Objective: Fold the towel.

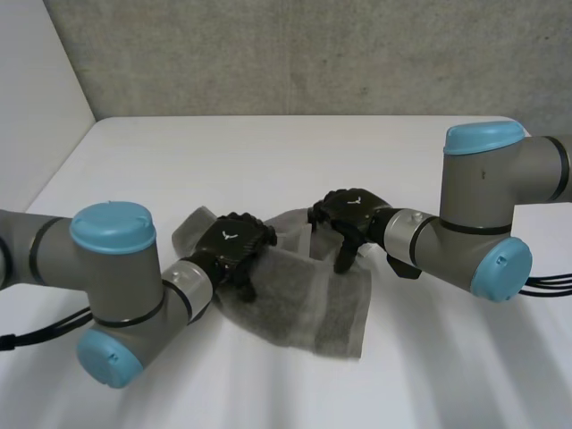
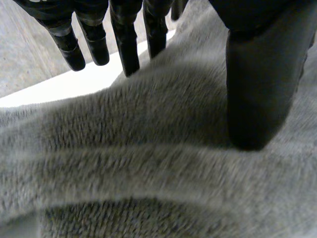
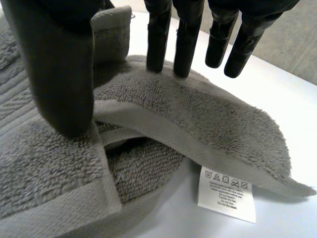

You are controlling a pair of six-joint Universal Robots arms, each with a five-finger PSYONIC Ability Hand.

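**Towel position.** The grey towel (image 1: 335, 308) lies crumpled on the white table (image 1: 268, 152), toward the near side and between the two arms. One corner projects to the left of the left hand (image 1: 234, 246). The widest flat area extends to the near right. A raised fold runs across the far part of the cloth.

**Left hand.** The hand is positioned over the left part of the towel, palm down.
- In the left wrist view, the fingers (image 2: 126, 44) are nearly straight and set side by side. Their tips stand over the towel's far edge, where bare table shows.
- It cannot be determined whether these tips touch the pile.
- The thumb (image 2: 257, 89) is set well apart from the fingers, with its tip resting on the towel surface.
- A ridge of cloth lies between thumb and fingers. No cloth is clamped between them.

**Right hand.** The hand (image 1: 350, 214) is positioned on the far right part of the towel.
- In the right wrist view, the fingers (image 3: 159, 39) point downward and are slightly spread.
- The two fingers nearest the thumb touch the top of the raised fold. The other two hang clear of it, over the table.
- The thumb (image 3: 62, 74) stands apart from the fingers, with its tip on the lower layer near a woven band.
- The fold arches in the space between them and is not pinched.

**Label.** A white care label (image 3: 225, 193) lies flat on the table. One edge meets the hem of the raised fold.
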